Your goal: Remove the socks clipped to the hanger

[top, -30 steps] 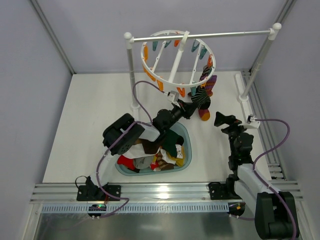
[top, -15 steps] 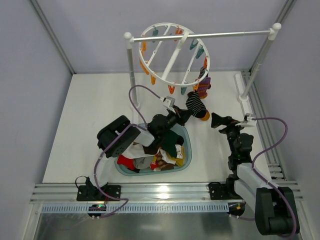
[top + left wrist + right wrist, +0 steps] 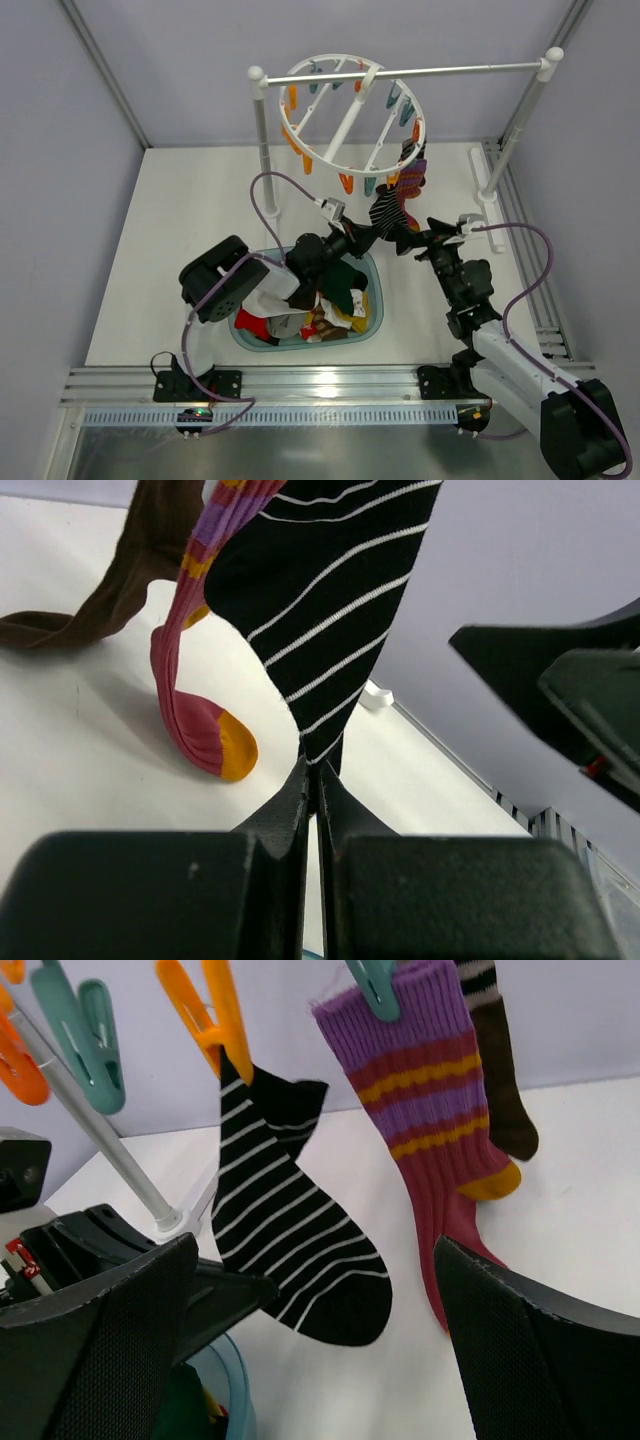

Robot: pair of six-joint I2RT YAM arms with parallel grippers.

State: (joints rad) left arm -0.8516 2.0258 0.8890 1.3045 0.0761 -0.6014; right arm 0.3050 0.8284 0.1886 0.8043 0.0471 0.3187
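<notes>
L gripper: jaws pressed together, pinching the lower tip of the blk striped sock. The sock's cuff is held at the top by an orange clip on the hanger. The fabric runs from that clip down to the claw, slanting toward the near side.

R gripper: jaws spread wide, holding nothing. Pos. is just right of the L gripper, facing the hanging socks. In its wrist view the blk striped sock hangs between its fingers, apart from both.

Hanger: white ring w/ crossbars, hooked on the rail of the two-post stand at the far side of the table. Orange and teal clips sit round the rim.

Other socks, right side of ring: purple-red striped sock w/ orange toe, held by a teal clip. A brown sock hangs next to it; its clip is not visible.

Teal basket: near-centre of table, under the L arm, holding a heap of mixed socks.
</notes>
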